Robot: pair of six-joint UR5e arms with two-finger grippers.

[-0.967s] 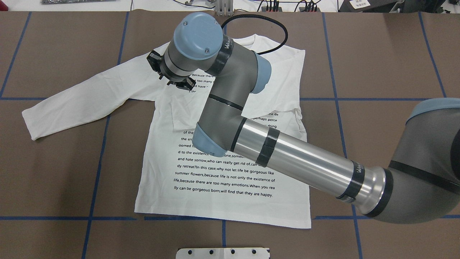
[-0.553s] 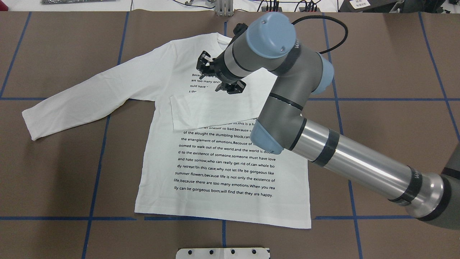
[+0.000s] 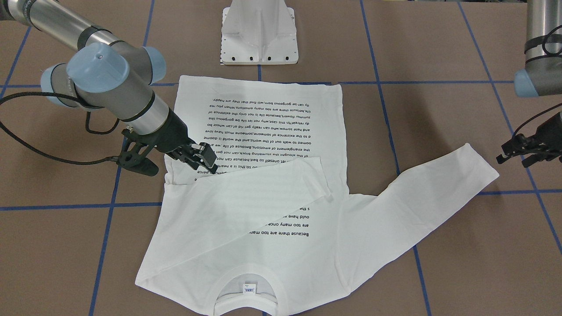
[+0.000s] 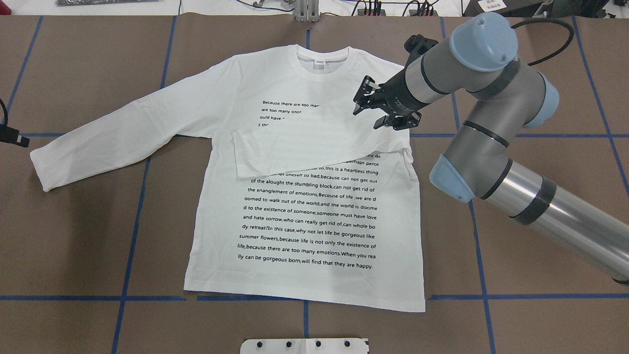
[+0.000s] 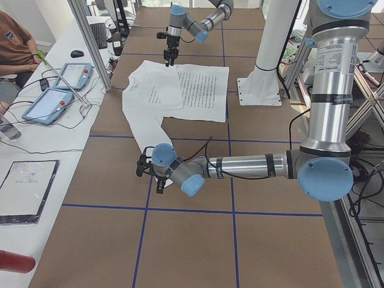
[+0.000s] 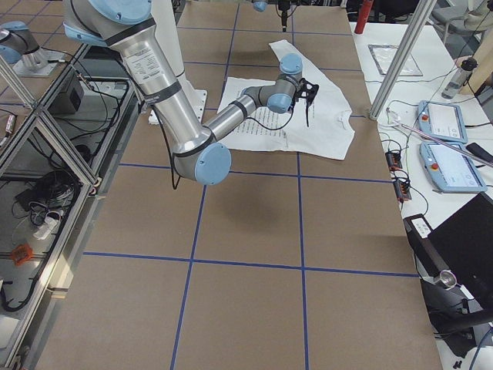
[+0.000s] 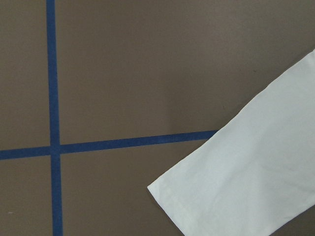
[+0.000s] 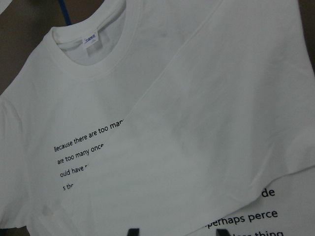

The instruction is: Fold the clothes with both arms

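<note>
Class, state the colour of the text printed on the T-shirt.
Black, on a white T-shirt; clearest in the overhead exterior view.

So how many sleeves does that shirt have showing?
2. The folded sleeve lies across the front of the shirt; the outstretched sleeve lies flat, reaching toward the robot's left side.

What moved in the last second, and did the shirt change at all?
The right gripper, open and empty, slid back across the shirt toward the robot's right side. The left gripper came into the overhead view beside the outstretched sleeve. The shirt stayed put, its other sleeve folded across the chest as before.
</note>
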